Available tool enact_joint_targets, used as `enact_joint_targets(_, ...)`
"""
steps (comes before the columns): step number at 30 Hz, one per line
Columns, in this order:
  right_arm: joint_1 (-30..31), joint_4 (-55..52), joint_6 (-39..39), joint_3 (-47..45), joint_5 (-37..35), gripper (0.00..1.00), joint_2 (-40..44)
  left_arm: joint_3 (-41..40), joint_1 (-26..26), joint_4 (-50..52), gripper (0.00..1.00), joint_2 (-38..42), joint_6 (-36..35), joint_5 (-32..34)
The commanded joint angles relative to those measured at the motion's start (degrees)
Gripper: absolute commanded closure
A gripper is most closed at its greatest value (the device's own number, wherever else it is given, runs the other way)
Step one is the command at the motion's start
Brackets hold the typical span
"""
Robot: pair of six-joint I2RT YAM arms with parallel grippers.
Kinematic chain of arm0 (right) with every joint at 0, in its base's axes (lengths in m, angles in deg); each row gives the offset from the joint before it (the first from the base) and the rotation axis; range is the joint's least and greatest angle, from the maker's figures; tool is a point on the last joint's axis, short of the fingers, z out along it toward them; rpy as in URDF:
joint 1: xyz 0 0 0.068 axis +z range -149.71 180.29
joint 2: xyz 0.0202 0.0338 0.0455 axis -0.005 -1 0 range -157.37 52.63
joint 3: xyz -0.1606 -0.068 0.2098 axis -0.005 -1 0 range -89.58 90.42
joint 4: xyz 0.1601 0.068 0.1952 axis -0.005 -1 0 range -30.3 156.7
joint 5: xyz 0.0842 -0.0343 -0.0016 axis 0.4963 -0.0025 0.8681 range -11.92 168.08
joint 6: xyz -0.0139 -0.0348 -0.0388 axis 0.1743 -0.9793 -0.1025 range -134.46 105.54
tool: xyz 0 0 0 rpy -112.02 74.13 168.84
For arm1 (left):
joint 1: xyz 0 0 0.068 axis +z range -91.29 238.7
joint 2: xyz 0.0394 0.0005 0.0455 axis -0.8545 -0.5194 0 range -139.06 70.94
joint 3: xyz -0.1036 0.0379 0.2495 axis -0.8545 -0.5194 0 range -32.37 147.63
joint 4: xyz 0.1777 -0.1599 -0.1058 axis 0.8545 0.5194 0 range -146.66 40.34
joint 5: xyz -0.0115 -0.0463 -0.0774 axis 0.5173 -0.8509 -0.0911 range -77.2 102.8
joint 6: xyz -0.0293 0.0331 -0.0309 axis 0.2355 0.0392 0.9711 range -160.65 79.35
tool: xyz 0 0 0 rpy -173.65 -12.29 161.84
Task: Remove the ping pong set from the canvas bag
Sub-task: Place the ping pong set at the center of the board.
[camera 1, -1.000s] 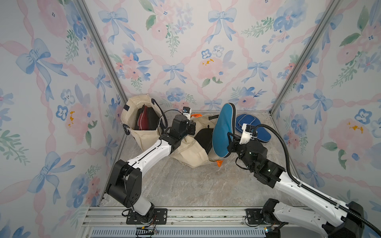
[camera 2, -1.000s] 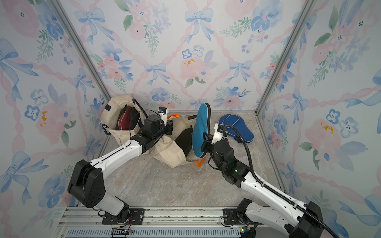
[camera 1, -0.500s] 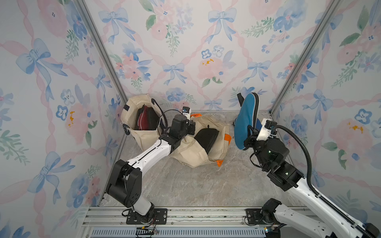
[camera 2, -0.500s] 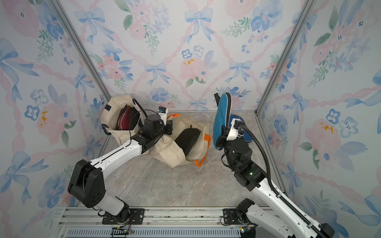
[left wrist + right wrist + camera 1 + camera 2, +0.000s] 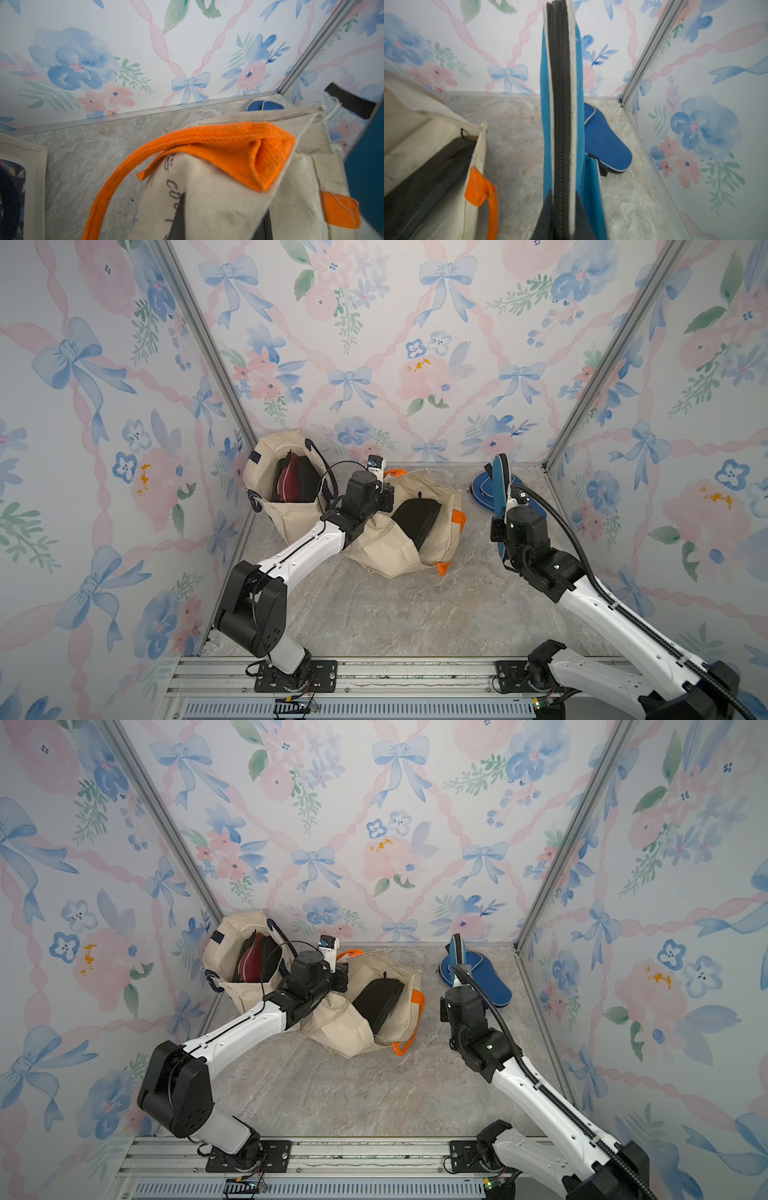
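Ping pong case (image 5: 500,485), blue, held upright and edge-on at the tabletop's (image 5: 374,614) 2 o'clock, clear of the canvas bag (image 5: 399,547), clamped in the right pincer (image 5: 562,216). Left pincer (image 5: 180,209) pinches the bag's rim near centre. A second blue case (image 5: 478,977) lies flat at 1 o'clock.

left jaws: mostly hidden by canvas bag (image 5: 382,549) | bag lettering (image 5: 172,185): blurred, unreadable | black case (image 5: 415,516): partly inside bag

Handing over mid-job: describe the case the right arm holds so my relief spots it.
Look at the floor's far right corner. Two blue cases are there: the held case stands on edge in the right pincer, lighter blue with a black zipper; the darker case lies flat.
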Motion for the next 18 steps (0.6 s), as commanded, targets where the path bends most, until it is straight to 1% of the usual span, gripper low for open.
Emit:
enact_joint_targets(1, -0.02, 0.09, -3.78, 3.92, -4.13, 0.97, -3.52, 0.36, 0.52, 0.02, 1.0, -0.65, 0.79, -1.1)
enact_joint_targets(6, 1.66, -0.44, -8.46, 5.49, -6.85, 0.96, -8.45, 0.36, 0.68, 0.0, 1.0, 0.3, 0.84, -1.14)
enact_joint_targets(18, 7.82, 5.14, -22.99, 4.18, -15.51, 0.96, -19.15, 0.45, 1.64, -0.11, 1.0, 1.06, 1.67, -2.23)
